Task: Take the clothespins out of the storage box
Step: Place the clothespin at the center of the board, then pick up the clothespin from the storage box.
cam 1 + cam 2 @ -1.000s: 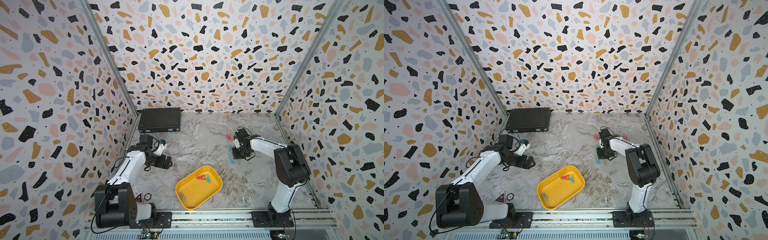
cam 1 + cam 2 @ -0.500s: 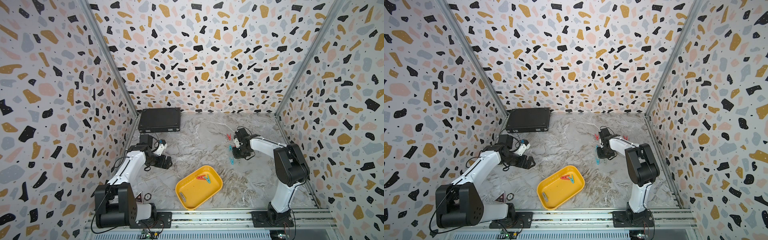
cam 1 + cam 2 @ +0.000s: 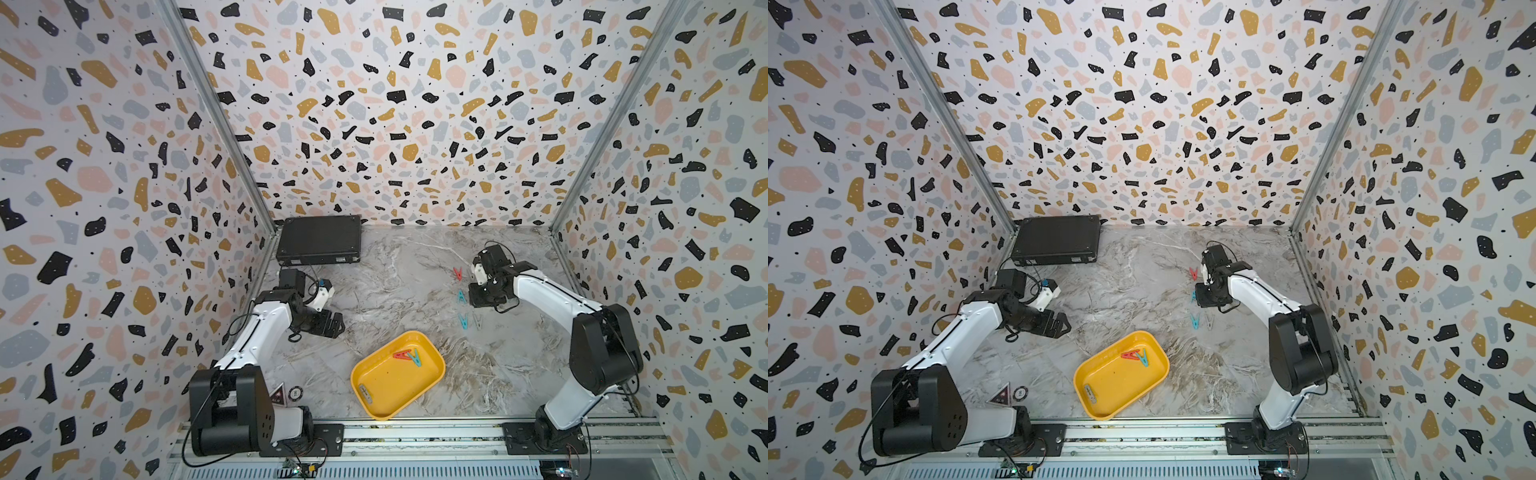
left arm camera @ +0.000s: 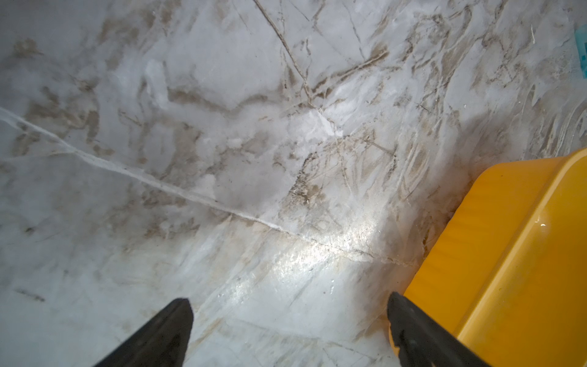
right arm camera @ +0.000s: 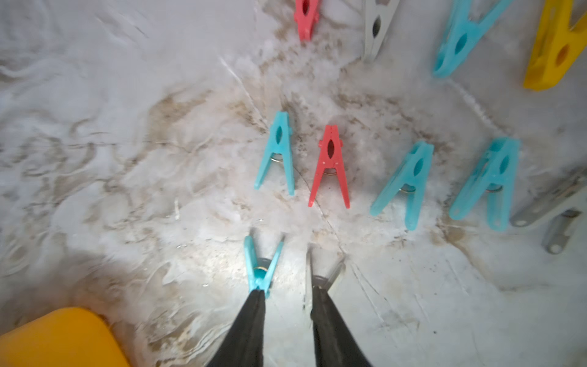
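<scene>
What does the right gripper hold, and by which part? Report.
Nothing is clamped. The fingers of the right gripper stand apart. A teal clothespin lies with its narrow end at one fingertip; contact cannot be told.

On the grey marble-patterned table [image 3: 390,286], a shallow yellow plastic tray [image 3: 395,384] lies near the front edge. Inside it, a red clothespin [image 3: 401,354] and a teal clothespin [image 3: 414,358] touch each other. Near the right gripper [image 3: 478,301], a red peg [image 3: 458,273], an upper teal peg [image 3: 461,296], a lower teal peg [image 3: 463,321] and a pale grey peg [image 3: 478,321] lie on the table. A flat black rectangular case [image 3: 319,240] lies in the far left corner. The left gripper [image 3: 337,326] is between the case and the tray.
</scene>
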You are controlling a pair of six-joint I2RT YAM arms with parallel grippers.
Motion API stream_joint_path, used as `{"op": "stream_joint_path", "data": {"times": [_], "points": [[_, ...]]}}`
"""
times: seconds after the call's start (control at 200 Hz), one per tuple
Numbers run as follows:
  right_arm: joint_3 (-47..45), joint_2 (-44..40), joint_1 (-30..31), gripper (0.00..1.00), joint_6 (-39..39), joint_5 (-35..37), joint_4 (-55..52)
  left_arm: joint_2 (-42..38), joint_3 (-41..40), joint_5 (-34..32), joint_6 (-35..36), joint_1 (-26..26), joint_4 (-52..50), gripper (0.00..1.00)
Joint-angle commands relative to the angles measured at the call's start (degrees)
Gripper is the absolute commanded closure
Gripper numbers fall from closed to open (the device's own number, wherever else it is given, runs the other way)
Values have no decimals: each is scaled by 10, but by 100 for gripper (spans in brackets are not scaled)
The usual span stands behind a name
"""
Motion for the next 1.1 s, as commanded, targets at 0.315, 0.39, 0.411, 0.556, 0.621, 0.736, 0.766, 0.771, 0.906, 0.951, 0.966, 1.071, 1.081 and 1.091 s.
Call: {"op": "stream_joint_path", "data": {"times": [0.315,0.39,0.411,0.556,0.621,0.736,0.766,0.771,0.906,0.951,0.966,1.071,1.081,1.091], "points": [[21,-139,180,63,27,-13,-91,-15,-7,-21,-9,25,14,0],[16,-133,224,63,33,-9,-86,-20,-8,-24,-10,34,16,0],[15,-130,235,62,35,-6,-86,-22,-9,-25,-11,36,17,0],[15,-100,300,61,48,17,-82,-24,-11,-27,-11,41,18,0],[13,-86,319,60,54,27,-76,-23,-11,-25,-10,40,18,0],[6,-59,348,59,63,32,-55,-19,-11,-23,-10,41,19,0],[5,-51,355,59,65,33,-51,-18,-11,-23,-9,41,19,0],[5,-49,356,59,65,33,-51,-18,-11,-23,-10,41,19,0],[7,-9,383,59,67,44,-44,-17,-11,-22,-8,41,18,0],[8,3,390,59,68,47,-42,-17,-11,-23,-9,41,18,0],[8,6,392,59,68,47,-42,-17,-11,-23,-8,41,18,0],[9,32,400,59,73,48,-37,-15,-11,-22,-8,41,18,0],[9,34,401,59,73,48,-37,-15,-11,-22,-9,41,18,0],[10,37,401,59,74,48,-36,-15,-11,-22,-8,41,18,0]]}}
